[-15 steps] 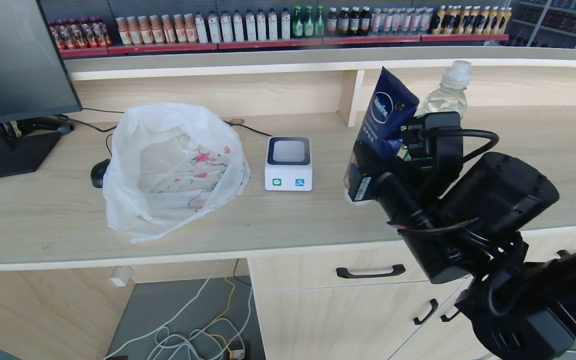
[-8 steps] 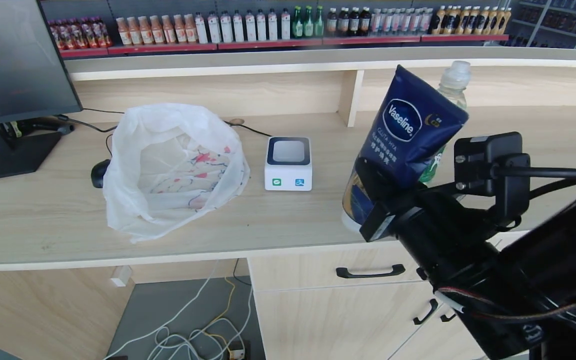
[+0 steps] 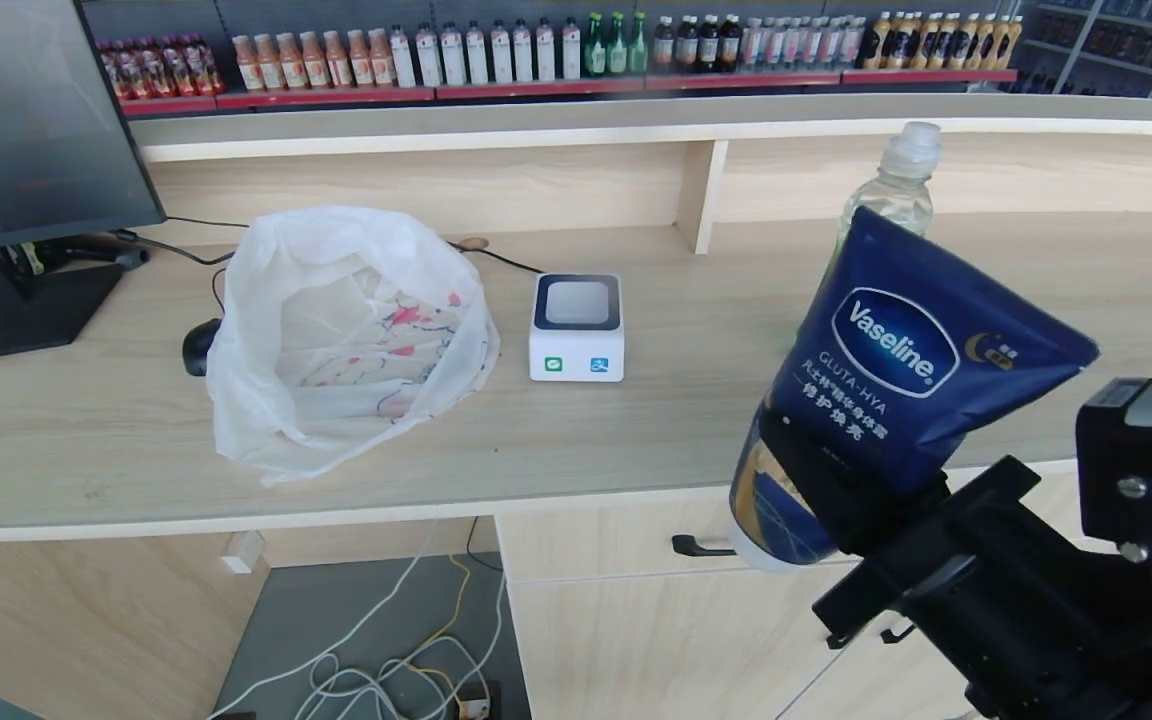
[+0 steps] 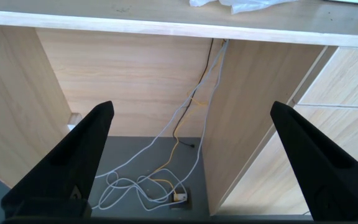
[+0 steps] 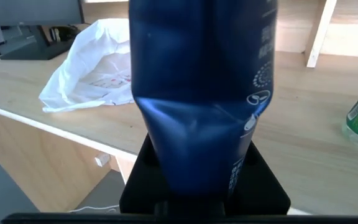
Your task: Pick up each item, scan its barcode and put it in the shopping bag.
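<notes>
My right gripper [image 3: 841, 515] is shut on a dark blue lotion tube [image 3: 886, 380], held up in front of the counter's front edge at the right, its flat crimped end up. The same tube [image 5: 204, 99] stands close before the right wrist camera, pinched at its lower part. The white shopping bag [image 3: 346, 330] lies open on the counter at the left, also seen as the bag [image 5: 95, 65] in the right wrist view. A small white barcode scanner [image 3: 577, 326] sits beside the bag. My left gripper [image 4: 188, 162] is open in front of the counter, a little above its top, over the floor cables.
A clear bottle [image 3: 891, 195] stands on the counter behind the tube. A monitor [image 3: 31, 120] and a black mouse [image 3: 198, 345] are at the left. Drawers with black handles [image 3: 701, 546] are under the counter. A shelf of drinks [image 3: 556, 50] runs along the back.
My right gripper has pulled the tube back off the counter, toward me and to the right, and turned its printed face to the head camera. The bag and scanner have not moved.
</notes>
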Motion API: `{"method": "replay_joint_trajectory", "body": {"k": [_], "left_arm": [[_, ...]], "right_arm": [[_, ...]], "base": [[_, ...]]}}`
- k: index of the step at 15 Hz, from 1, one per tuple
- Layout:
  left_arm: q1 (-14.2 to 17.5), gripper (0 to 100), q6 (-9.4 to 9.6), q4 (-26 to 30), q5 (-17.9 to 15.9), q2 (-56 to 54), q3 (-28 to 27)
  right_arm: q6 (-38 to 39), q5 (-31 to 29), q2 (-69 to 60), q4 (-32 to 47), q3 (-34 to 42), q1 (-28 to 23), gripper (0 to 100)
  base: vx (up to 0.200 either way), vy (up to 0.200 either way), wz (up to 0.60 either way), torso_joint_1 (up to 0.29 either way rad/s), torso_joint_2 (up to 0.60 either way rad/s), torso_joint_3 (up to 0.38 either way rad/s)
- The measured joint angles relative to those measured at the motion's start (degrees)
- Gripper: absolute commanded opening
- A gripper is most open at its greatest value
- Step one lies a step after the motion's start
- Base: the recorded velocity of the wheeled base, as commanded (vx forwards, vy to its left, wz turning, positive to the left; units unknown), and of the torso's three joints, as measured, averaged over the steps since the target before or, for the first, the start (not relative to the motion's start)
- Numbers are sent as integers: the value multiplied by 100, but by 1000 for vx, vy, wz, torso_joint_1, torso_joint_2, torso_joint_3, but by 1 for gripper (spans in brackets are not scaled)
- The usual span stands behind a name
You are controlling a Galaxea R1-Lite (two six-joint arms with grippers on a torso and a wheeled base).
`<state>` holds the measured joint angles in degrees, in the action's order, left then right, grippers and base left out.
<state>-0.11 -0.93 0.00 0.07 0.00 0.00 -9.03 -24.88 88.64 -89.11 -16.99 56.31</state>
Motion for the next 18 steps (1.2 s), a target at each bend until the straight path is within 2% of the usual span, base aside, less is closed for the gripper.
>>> {"method": "replay_joint_trajectory", "body": {"k": [5,8,12,14,16,18], "left_arm": [[0,100,-2,0,0,0,0],[0,100,-2,0,0,0,0],[0,100,-2,0,2,0,0],[0,100,-2,0,2,0,0],[0,100,-2,0,0,0,0],[0,100,-2,0,0,0,0]], "right_arm": [[-421,4,-678,27,613,227,0],[-1286,4,-779,35,647,256,0],[-2506,6,-300,33,-148,719,0],[-2855,45,2,35,-425,883,0],[-3190,536,279,40,-739,957,0],[-3399,734,444,40,-858,973,0]], "base": [[0,0,0,0,0,0],[0,0,0,0,0,0],[0,0,0,0,0,0],[0,0,0,0,0,0],[0,0,0,0,0,0],[0,0,0,0,0,0]]}}
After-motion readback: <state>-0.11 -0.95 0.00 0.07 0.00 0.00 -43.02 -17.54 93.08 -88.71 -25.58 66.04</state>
